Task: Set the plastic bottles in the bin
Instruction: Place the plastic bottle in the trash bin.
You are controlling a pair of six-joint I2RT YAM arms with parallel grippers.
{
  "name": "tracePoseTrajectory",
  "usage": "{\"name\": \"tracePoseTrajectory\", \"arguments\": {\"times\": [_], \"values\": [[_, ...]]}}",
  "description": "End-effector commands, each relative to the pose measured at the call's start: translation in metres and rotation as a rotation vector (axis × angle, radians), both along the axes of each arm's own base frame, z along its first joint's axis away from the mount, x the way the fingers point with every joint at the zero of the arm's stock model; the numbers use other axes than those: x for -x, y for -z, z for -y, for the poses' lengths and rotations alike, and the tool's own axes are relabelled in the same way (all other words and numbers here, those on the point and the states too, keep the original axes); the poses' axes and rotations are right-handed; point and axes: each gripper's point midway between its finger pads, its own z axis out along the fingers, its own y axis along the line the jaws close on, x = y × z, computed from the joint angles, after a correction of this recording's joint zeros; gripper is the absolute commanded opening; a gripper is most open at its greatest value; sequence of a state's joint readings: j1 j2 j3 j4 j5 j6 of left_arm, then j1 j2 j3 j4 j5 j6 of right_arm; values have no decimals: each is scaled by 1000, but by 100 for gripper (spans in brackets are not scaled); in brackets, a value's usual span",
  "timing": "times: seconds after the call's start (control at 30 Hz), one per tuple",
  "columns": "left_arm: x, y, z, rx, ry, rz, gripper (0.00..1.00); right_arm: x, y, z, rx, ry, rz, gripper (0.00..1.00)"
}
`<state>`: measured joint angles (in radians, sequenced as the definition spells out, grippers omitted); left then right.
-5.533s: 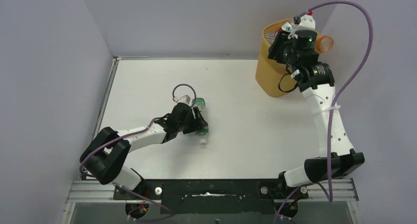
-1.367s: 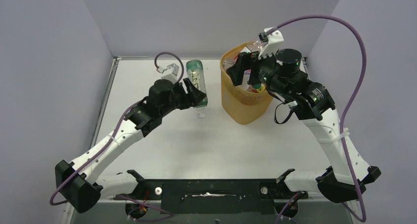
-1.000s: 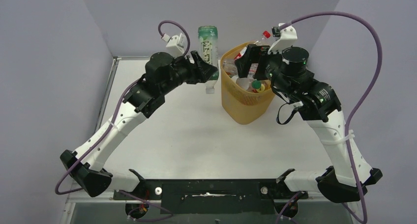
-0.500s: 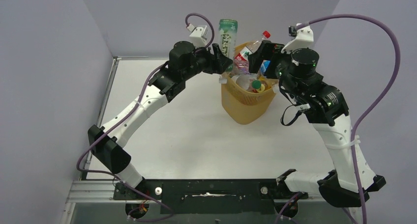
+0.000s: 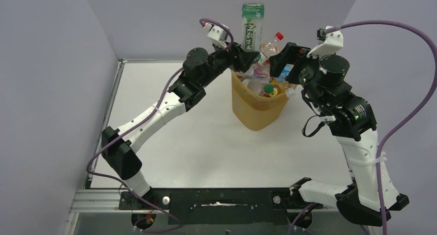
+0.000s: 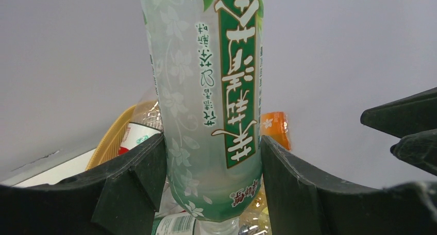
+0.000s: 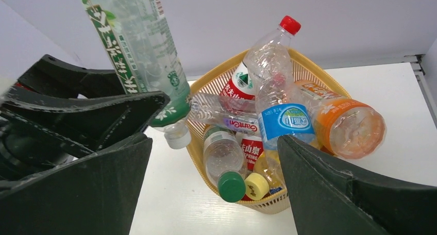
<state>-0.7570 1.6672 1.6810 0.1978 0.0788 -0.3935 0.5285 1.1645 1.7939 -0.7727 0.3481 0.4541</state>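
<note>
The green-labelled clear plastic bottle, clamped by the left fingers, should be carried inward from the eleven-o'clock rim of the yellow ribbed bin before release; the right fingers are spread wide.

Bin on desk, far side, R of centre; bottles piled in it; another bottle cap-down above bin's L rim, in L claw.

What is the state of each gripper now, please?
Left gripper: closed on the green-label bottle, held cap down.
Right gripper: open, holding nothing.
</note>
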Motion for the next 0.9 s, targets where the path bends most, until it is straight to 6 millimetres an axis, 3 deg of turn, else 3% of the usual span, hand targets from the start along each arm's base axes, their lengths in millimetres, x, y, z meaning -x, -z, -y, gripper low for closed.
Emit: {"name": "tracePoseTrajectory", "arguments": {"times": [0.0,0.47,0.87], "values": [[-4,-14,10,50,-35,163,33,4,-12,9,-19,19,43,99],[-20,29,4,15,-131,203,31,4,-1,17,-7,14,28,98],[-15,67,-3,-40,-140,176,31,6,6,19,-16,9,23,98]]}}
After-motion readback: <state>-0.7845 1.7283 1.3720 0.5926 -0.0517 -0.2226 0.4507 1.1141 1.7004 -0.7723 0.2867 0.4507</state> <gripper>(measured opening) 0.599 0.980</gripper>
